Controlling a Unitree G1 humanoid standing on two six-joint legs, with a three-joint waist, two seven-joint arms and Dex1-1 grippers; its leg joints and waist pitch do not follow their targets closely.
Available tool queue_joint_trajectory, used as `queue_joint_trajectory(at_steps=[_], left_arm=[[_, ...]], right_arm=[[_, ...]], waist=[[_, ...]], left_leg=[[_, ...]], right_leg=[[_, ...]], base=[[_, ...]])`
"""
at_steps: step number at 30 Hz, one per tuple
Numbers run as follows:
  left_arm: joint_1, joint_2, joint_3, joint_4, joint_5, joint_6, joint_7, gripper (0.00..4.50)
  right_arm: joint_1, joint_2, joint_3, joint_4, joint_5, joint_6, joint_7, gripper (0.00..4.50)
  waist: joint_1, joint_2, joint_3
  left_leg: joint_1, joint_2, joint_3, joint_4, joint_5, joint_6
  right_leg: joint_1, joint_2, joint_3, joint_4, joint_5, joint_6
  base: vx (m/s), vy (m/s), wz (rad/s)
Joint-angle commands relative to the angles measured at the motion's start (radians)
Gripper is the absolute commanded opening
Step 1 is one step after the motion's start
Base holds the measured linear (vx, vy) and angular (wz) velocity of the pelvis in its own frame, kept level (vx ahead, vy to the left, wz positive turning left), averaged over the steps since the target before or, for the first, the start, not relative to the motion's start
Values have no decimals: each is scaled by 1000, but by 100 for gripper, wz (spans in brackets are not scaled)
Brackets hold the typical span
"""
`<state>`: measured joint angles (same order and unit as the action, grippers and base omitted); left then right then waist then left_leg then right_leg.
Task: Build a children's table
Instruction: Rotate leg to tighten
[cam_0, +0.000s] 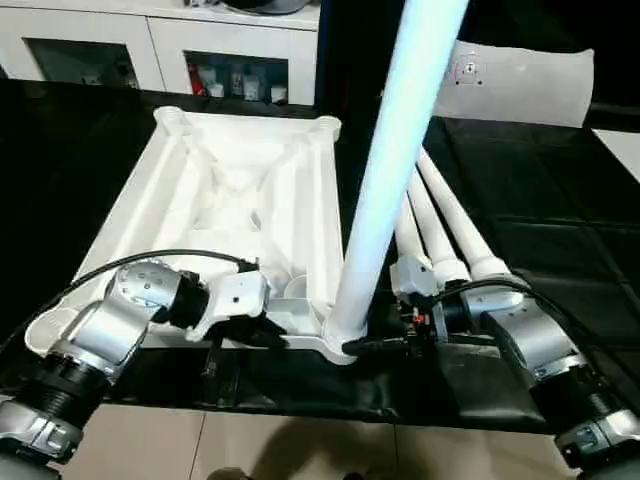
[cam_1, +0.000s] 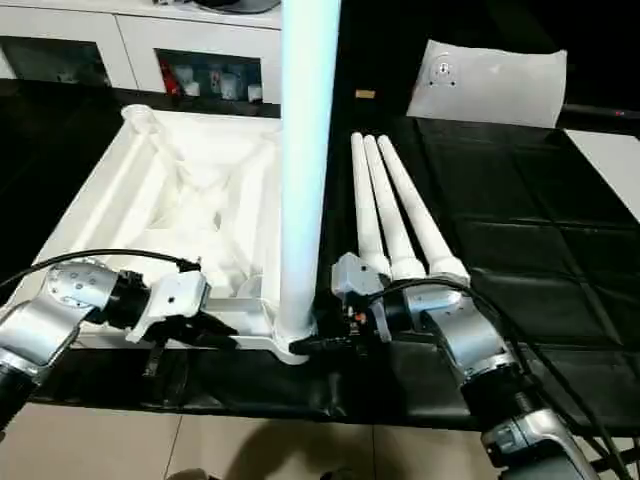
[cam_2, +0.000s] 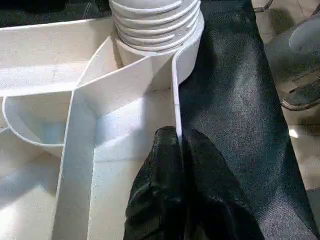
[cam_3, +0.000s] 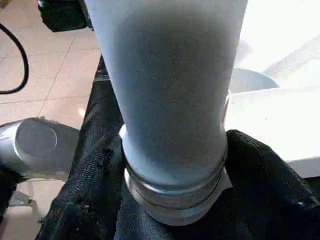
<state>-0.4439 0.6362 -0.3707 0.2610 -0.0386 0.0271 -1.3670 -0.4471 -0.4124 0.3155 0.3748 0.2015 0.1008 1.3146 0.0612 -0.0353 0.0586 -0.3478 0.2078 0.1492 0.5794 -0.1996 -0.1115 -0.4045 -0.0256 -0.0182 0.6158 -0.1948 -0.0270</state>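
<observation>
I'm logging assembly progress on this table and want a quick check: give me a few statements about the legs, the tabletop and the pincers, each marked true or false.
1. One leg stands upright in a near corner socket of the tabletop. True.
2. Three legs lie side by side on the black surface, to the right of the tabletop. True.
3. The tabletop lies with its smooth side up. False: its ribbed underside faces up.
4. The left pincer is wide open above the tabletop. False: it is shut on the tabletop's edge wall.
5. The right pincer sits at the lying legs. False: its fingers flank the upright leg's base.
</observation>
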Motion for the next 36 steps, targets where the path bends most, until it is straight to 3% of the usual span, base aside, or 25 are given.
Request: queue_joint_trajectory(at_steps=[1,2,7,8,9,11,13,14,16,19,20,23,26,29,32,36], left_arm=[[4,8,-41,13,37,-5,-21,0],[10,7,-37,11,36,0,-13,0],[49,-26,11,-28,22,78,99,0],[57,-41,27,-38,18,109,137,0],[64,-55,41,-51,12,132,167,0],[88,-91,68,-97,4,204,246,0],[102,-115,79,-126,3,242,287,0],[124,-166,98,-174,-1,315,365,0],[137,-212,107,-208,0,370,425,0],[154,-316,114,-261,34,473,559,0],[155,-331,113,-265,41,488,578,0],[124,-453,127,-252,85,548,740,0],[109,-492,126,-254,102,581,791,0],[99,-500,120,-256,117,602,813,0],[102,-480,108,-272,140,625,803,0],[117,-430,98,-270,152,634,767,0]], right_arm=[[-3,6,-3,-5,6,4,5,275],[8,12,-3,-15,12,11,2,274],[92,53,-23,-93,55,73,-70,272],[108,67,-29,-105,56,85,-101,272],[123,82,-35,-115,57,96,-135,272],[152,129,-45,-129,40,108,-233,272],[166,161,-51,-133,30,114,-288,272],[180,218,-61,-132,11,131,-384,272],[181,267,-71,-126,5,153,-458,272],[170,364,-96,-115,6,219,-587,272],[166,377,-98,-110,6,222,-602,272],[99,451,-128,-16,-35,239,-764,272],[75,481,-148,19,-62,248,-839,272],[67,494,-162,28,-60,257,-861,272],[95,479,-144,-10,-83,255,-841,342],[133,431,-149,-58,-94,237,-831,377]], waist=[[-2,12,-53],[0,13,-57],[0,13,-55],[-1,18,-49],[-1,17,-47],[-6,15,-36],[-8,13,-34],[-16,11,-35],[-27,9,-34],[-39,10,-32],[-39,10,-34],[-45,10,-36],[-48,9,-39],[-44,10,-44],[-40,11,-45],[-41,13,-41]], left_leg=[[-1,15,12,-61,-138,31],[-2,15,12,-60,-125,30],[-1,16,13,-62,-142,25],[1,17,13,-65,-168,17],[2,18,12,-66,-184,13],[5,16,9,-74,-254,-1],[9,10,6,-74,-292,-1],[0,13,2,-78,-280,-12],[3,8,0,-76,-287,-11],[-3,8,0,-77,-281,-5],[6,5,1,-72,-294,2],[0,4,1,-72,-271,4],[-3,2,3,-69,-245,7],[-6,3,7,-67,-197,17],[-8,5,9,-67,-162,23],[-6,5,8,-72,-199,18]], right_leg=[[57,-78,36,-65,-106,-211],[61,-79,37,-62,-91,-212],[59,-78,37,-66,-108,-209],[54,-79,38,-70,-150,-203],[53,-80,38,-75,-178,-200],[47,-82,38,-88,-344,-160],[43,-81,37,-98,-447,-131],[47,-84,39,-96,-478,-106],[41,-80,37,-101,-501,-94],[38,-77,39,-105,-495,-91],[32,-75,39,-109,-501,-87],[34,-72,39,-104,-449,-97],[39,-72,41,-102,-391,-101],[44,-71,43,-93,-277,-121],[49,-71,41,-88,-193,-138],[47,-71,41,-94,-258,-125]], base=[[0,0,0],[0,0,0],[0,0,0],[0,0,0],[0,0,0],[0,0,0],[0,0,0],[0,0,0],[0,0,0],[0,0,0],[0,0,0],[0,0,0],[0,0,0],[0,0,0],[0,0,0],[0,0,0]])
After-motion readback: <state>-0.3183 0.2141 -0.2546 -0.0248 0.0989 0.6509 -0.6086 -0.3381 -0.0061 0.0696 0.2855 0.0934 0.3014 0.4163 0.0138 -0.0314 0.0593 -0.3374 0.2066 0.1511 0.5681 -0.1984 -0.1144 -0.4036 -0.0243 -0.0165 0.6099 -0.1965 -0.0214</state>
